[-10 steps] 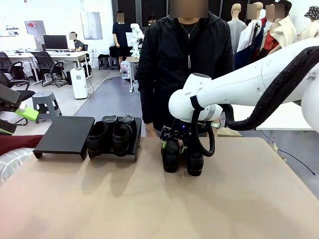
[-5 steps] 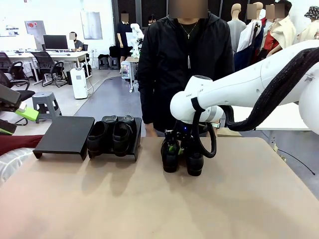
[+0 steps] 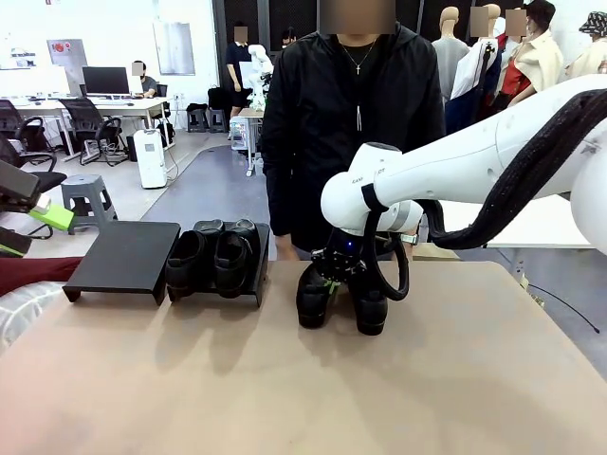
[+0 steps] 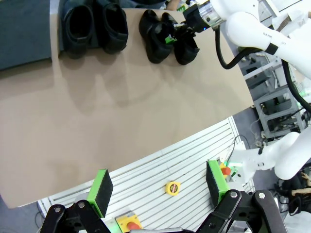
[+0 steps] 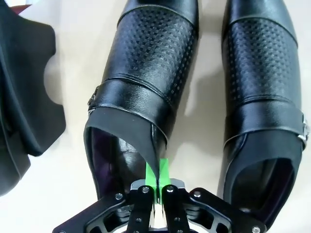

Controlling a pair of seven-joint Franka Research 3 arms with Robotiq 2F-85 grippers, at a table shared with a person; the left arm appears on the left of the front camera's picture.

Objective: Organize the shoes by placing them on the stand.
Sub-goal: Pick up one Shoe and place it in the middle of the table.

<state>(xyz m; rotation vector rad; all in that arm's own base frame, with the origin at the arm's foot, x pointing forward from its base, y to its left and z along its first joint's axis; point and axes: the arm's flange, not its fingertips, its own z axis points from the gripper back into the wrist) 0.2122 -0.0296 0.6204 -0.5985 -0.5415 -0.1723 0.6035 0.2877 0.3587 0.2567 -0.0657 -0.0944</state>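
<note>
Shoe (image 5: 146, 63) collar pinched by R claw (image 5: 157, 175); L claw (image 4: 158, 184) spread above table (image 4: 121, 121) edge.

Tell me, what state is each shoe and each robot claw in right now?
Right gripper: shut on the held tall shoe, at its collar.
Held tall shoe: tilted, pinched by its collar.
Other tall shoe: upright on the table, free.
Loafers: side by side on the stand.
Left gripper: open, holding nothing.

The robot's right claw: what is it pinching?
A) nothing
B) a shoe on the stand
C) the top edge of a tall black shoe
C: the right gripper has its green pads shut on the top edge of the tall shoe on the table.
</note>
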